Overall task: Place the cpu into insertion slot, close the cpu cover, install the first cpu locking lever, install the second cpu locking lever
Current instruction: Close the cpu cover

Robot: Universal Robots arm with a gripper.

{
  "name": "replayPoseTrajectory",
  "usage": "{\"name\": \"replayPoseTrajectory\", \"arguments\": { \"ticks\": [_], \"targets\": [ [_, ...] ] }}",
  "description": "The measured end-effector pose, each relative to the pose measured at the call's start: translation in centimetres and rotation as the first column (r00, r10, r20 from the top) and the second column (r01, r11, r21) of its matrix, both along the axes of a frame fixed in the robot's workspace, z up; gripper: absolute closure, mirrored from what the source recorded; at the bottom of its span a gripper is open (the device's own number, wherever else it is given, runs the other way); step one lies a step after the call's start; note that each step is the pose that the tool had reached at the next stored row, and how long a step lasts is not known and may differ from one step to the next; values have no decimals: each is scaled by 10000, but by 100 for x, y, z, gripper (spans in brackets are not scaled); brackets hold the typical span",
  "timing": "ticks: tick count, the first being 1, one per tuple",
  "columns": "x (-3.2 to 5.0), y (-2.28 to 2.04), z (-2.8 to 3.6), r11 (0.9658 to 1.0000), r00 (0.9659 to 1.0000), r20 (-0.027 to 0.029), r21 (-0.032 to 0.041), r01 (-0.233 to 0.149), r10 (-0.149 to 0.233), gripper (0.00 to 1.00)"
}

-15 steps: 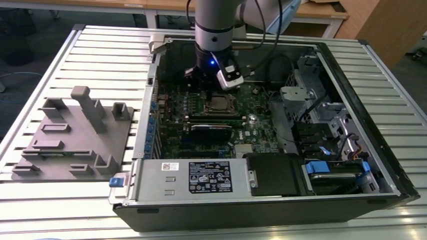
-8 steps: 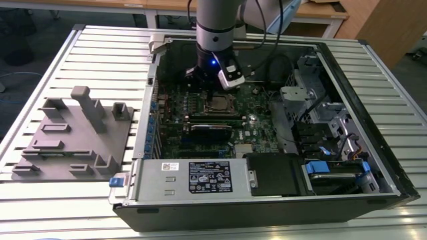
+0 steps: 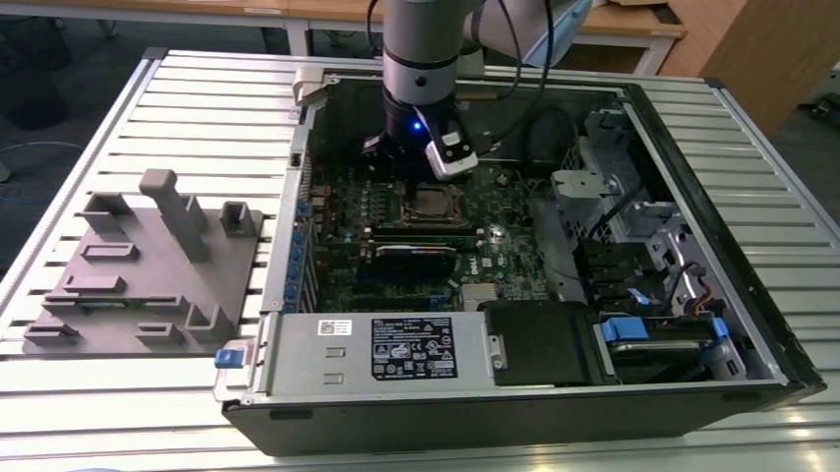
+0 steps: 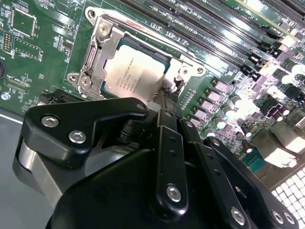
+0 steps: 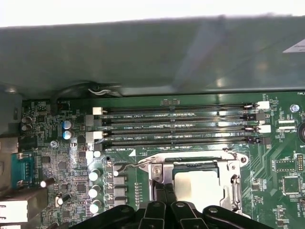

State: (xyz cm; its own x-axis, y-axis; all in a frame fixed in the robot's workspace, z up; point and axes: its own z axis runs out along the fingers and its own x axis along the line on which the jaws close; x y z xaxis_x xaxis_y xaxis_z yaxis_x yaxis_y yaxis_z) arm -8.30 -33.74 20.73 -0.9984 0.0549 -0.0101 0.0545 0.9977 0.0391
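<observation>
cpu (image 4: 131,71): seated flat in the socket (image 4: 153,53), silver top up, so that the contacts beneath are met squarely.
cover (image 4: 97,50): laid down around the chip, the square cut-out leaving the top bare; the chip is pinned in place by the frame.
gripper (image 4: 164,98): held low at one edge of the socket, just beside the chip, as is also seen in the first wrist view (image 5: 164,190); it is kept off the chip's top, where nothing needs to be pressed.
jaws: brought together into one narrow tip, a shape suited to pushing a thin part rather than grasping a wide one.
lever (image 5: 129,165): a thin wire is seen angled off a socket corner near the tips; it seems to be unlatched, though this is hard to make out.
arm (image 3: 420,49): lowered straight into the open computer case (image 3: 735,324).
progress: chip placing and cover closing are judged done; the lever work is judged in hand.
</observation>
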Motion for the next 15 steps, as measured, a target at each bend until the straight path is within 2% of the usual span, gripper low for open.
{"name": "replayPoseTrajectory", "arguments": {
  "ticks": [7,15],
  "targets": [
    [0,1,-16,10000,10000,1,1,-1,1,90],
    [-3,1,-74,10000,10000,0,0,-3,3,90]
  ]
}}
